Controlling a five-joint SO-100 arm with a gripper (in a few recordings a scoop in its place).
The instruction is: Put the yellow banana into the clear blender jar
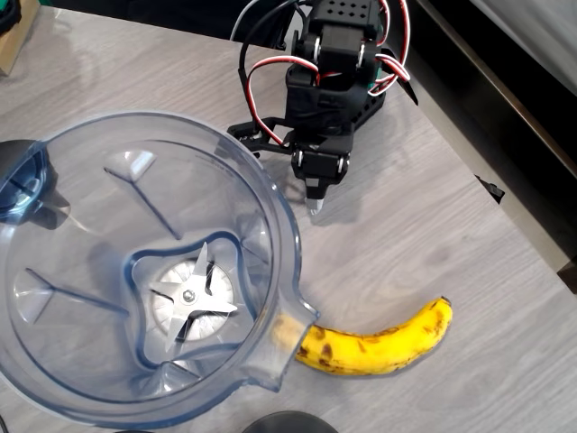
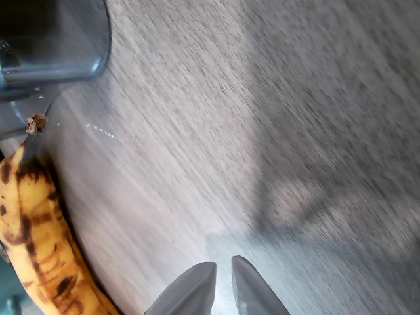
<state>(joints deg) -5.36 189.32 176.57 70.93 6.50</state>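
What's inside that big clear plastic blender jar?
Inside the clear bluish blender jar, only a silver four-point blade and moulded ribs. The spotted yellow banana lies outside, one end blurred behind the spout.

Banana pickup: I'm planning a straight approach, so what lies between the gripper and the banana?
Bare wood-grain table, seen in the overhead view: nothing lies between the gripper and the yellow banana.
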